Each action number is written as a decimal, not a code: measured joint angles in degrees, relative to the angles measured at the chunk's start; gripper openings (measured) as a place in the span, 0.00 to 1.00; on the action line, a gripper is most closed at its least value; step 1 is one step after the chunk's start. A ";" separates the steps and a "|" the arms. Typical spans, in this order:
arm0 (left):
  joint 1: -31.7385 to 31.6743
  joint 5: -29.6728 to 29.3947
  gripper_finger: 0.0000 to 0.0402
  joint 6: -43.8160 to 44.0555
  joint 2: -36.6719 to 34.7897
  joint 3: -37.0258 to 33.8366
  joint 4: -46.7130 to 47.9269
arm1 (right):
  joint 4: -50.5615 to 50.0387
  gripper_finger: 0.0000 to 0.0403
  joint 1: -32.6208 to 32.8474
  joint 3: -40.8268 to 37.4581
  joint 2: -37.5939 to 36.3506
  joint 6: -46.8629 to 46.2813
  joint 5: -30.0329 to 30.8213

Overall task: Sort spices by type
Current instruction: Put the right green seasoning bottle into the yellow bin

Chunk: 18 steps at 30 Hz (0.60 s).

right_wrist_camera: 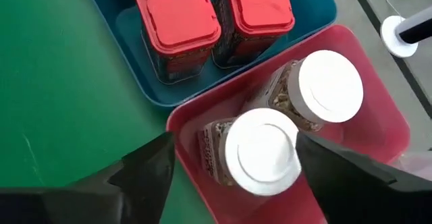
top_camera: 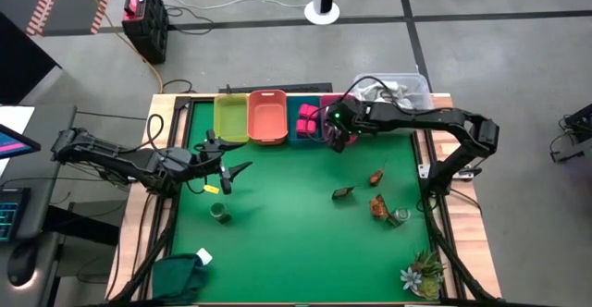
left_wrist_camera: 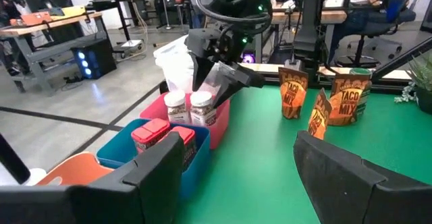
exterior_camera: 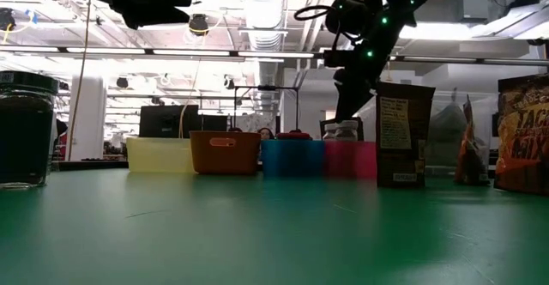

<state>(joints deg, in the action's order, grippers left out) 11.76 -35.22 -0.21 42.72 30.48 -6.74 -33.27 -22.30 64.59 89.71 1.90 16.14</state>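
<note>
Two white-capped jars [right_wrist_camera: 262, 150] [right_wrist_camera: 322, 88] stand on their bases in the pink bin [right_wrist_camera: 378, 116]. Beside it, two red-lidded boxes [right_wrist_camera: 177, 18] sit in the blue bin [right_wrist_camera: 142, 69]. My right gripper [right_wrist_camera: 235, 143] hovers open just above the pink bin, its fingers on either side of the nearer jar and apart from it. Brown-orange pouches [top_camera: 376, 175] [top_camera: 343, 193] [top_camera: 377, 205], a jar [top_camera: 398, 216] and a dark green jar [top_camera: 221, 213] sit on the green mat. My left gripper [top_camera: 227, 173] waits open at mid-left, above the mat.
Empty yellow-green [top_camera: 230, 117] and orange [top_camera: 266, 116] bins line the far edge left of the blue one. A clear tub [top_camera: 398, 90] stands to the right of the pink bin. A spiky plant [top_camera: 421, 275] and a dark cloth [top_camera: 180, 275] lie at the near corners.
</note>
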 joint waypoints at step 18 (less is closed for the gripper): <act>-0.01 0.04 0.66 -0.06 0.02 0.00 1.42 | -12.54 0.88 26.52 8.16 -4.83 -2.39 0.29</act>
<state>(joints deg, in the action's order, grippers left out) 11.75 -35.18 -0.27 42.74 30.48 -5.32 -45.80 4.22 72.75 84.88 -0.49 16.43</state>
